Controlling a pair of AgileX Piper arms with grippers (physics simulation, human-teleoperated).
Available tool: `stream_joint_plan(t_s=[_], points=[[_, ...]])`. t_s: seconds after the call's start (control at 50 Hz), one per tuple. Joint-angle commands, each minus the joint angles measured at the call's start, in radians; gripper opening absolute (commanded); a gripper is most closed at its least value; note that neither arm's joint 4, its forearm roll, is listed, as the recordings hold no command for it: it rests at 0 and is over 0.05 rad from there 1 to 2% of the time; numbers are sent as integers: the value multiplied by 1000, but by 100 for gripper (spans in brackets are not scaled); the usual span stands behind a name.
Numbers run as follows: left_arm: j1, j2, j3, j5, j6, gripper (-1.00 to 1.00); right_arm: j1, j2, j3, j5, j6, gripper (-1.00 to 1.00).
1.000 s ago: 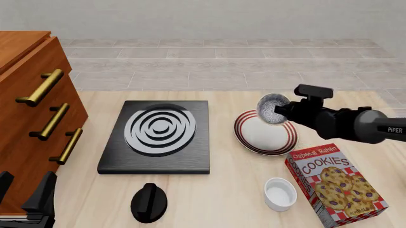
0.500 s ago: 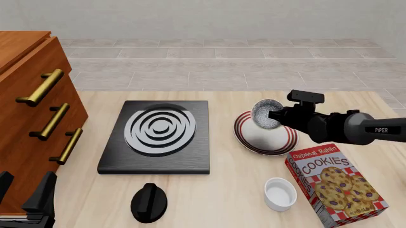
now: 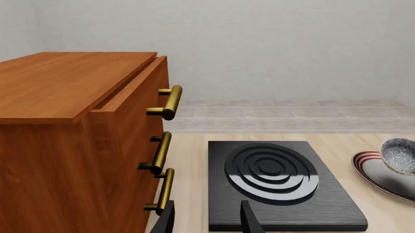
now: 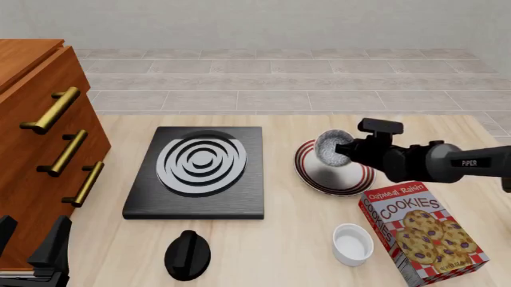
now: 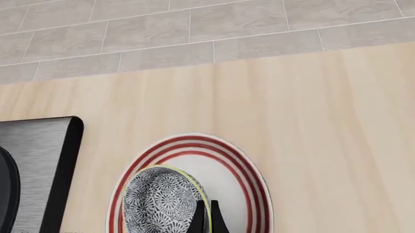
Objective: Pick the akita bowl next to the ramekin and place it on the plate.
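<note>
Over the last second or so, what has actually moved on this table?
The right tool, shut on the speckled akita bowl's rim, has carried it down and a little to the left, so it now hangs low over the red-ringed plate. It has not let go. The ramekin, cookie box, stove and the left tool have stayed where they were.

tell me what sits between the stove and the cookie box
The plate, with the bowl held over it by the right gripper, as the front view shows.
</note>
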Motion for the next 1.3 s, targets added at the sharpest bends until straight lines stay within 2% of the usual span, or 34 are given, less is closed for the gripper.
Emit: stream_joint_plan(t_s=[0.02, 0.76, 0.82, 0.84, 1.3], points=[[0, 0, 0, 0, 0, 100, 7, 13, -2, -12, 6, -100], [0, 0, 0, 0, 0, 100, 0, 73, -9, -41, 9, -100], [0, 0, 0, 0, 0, 100, 5, 80, -7, -45, 14, -100], [0, 0, 0, 0, 0, 100, 13, 79, -1, -51, 32, -100], [0, 0, 0, 0, 0, 100, 14, 85, -9, -39, 9, -100]])
